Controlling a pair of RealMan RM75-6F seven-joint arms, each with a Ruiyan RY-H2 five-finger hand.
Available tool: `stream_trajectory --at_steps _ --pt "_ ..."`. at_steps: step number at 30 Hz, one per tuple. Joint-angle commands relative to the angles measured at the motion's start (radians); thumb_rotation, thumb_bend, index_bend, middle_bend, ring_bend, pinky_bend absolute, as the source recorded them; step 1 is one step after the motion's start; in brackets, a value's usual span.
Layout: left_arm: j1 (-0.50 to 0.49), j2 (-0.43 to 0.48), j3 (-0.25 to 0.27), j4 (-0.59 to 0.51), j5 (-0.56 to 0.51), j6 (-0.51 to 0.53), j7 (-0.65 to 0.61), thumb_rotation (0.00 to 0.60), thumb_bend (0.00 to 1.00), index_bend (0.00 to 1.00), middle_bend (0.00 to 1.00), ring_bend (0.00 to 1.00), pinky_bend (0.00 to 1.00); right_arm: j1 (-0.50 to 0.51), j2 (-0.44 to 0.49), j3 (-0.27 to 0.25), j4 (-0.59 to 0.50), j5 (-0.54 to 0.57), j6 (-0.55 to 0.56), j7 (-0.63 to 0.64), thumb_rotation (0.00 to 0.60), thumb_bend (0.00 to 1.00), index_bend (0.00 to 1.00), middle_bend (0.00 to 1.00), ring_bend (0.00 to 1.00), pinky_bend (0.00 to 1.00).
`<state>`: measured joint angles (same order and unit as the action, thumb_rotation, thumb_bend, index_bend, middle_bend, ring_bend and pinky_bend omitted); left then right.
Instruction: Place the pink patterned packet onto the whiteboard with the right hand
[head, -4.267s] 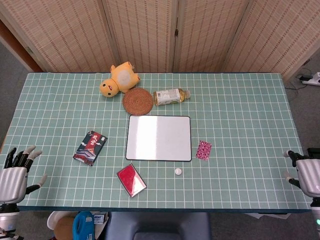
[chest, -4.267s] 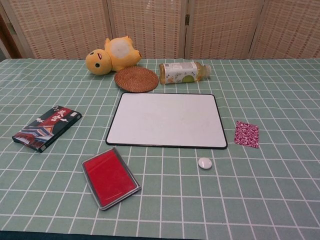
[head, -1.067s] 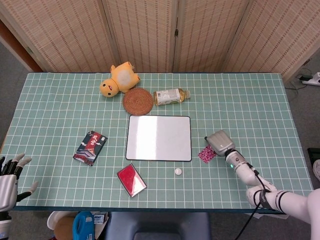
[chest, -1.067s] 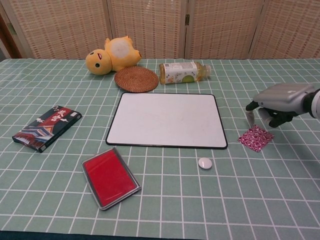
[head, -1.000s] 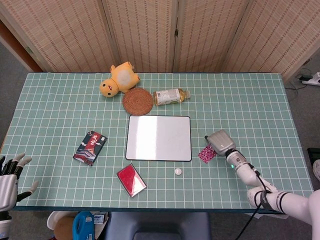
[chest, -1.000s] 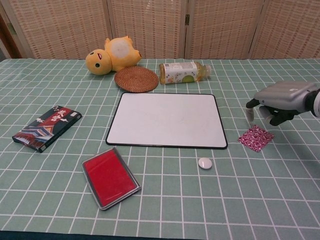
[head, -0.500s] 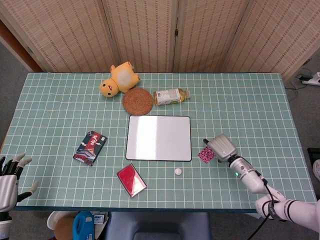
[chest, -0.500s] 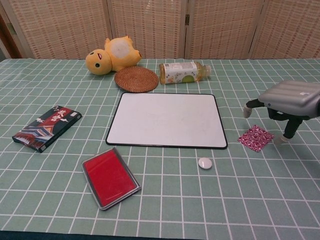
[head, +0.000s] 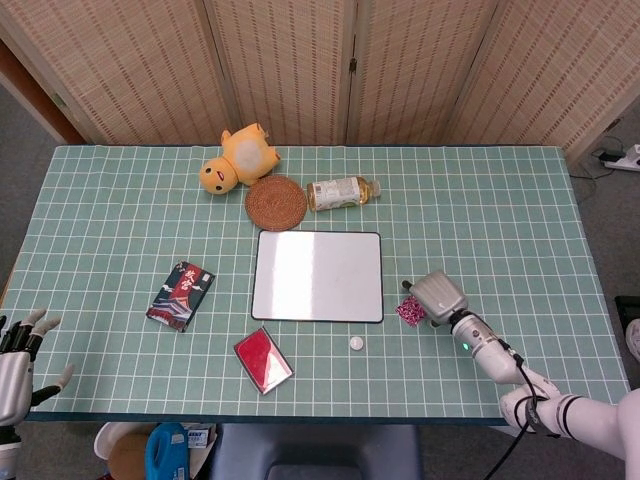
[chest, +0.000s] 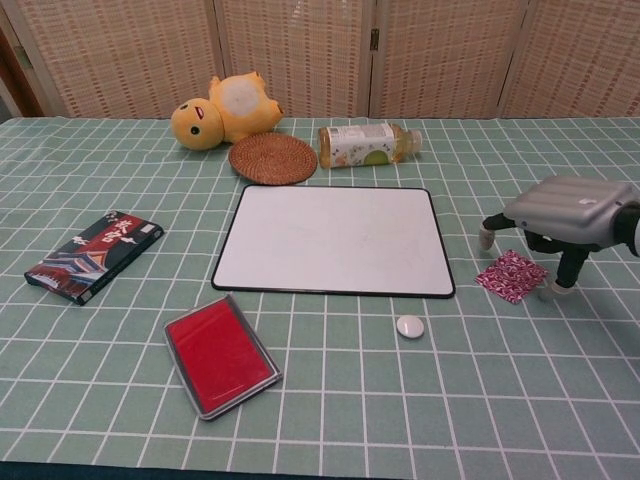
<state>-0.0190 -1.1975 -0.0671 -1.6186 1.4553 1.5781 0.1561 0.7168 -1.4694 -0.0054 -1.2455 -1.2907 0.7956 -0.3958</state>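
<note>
A green gridded surface (head: 120, 200) is seen from above and from chest height. At the far left edge, the robot's left hand (head: 18, 362) waits off the near corner, fingers apart and holding nothing. Moving right, a dark printed packet (chest: 93, 254) lies flat, then a red tin (chest: 220, 354) nearer the front. Behind them sit a yellow plush toy (chest: 222, 110), a round woven coaster (chest: 272, 158) and a bottle (chest: 366, 144) lying on its side. In the middle lies the whiteboard (chest: 335, 240), bare, with a small white disc (chest: 410, 326) just in front of its right corner.

To the right of the board, the pink patterned packet (chest: 511, 275) lies flat on the surface, near the board but not on it. The right hand (chest: 562, 222) hovers palm-down directly over it, fingers spread and pointing down on either side, tips near the cloth. It grips nothing.

The step in hand appears to be the grasp itself. The next move likely calls for closing the fingers on the thin packet's edges, lifting it, and carrying it left onto the board.
</note>
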Motion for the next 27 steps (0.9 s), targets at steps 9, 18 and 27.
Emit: stream_trajectory --at_steps 9,18,27 --pt "0.000 -0.002 -0.001 0.005 -0.001 0.000 -0.001 0.600 0.22 0.22 0.16 0.17 0.02 0.011 0.000 0.009 -0.003 0.022 -0.031 -0.020 0.600 0.15 0.32 0.96 1.00 1.00" --pt "0.002 0.001 -0.003 0.003 -0.001 0.003 -0.002 0.600 0.22 0.22 0.16 0.17 0.02 0.026 0.017 0.017 -0.023 0.056 -0.073 -0.021 0.600 0.16 0.32 0.96 1.00 1.00" --pt "0.002 0.002 -0.004 0.003 -0.002 0.002 0.000 0.600 0.22 0.22 0.16 0.17 0.02 0.034 0.017 0.017 -0.027 0.075 -0.085 -0.031 0.600 0.16 0.35 0.96 1.00 1.00"
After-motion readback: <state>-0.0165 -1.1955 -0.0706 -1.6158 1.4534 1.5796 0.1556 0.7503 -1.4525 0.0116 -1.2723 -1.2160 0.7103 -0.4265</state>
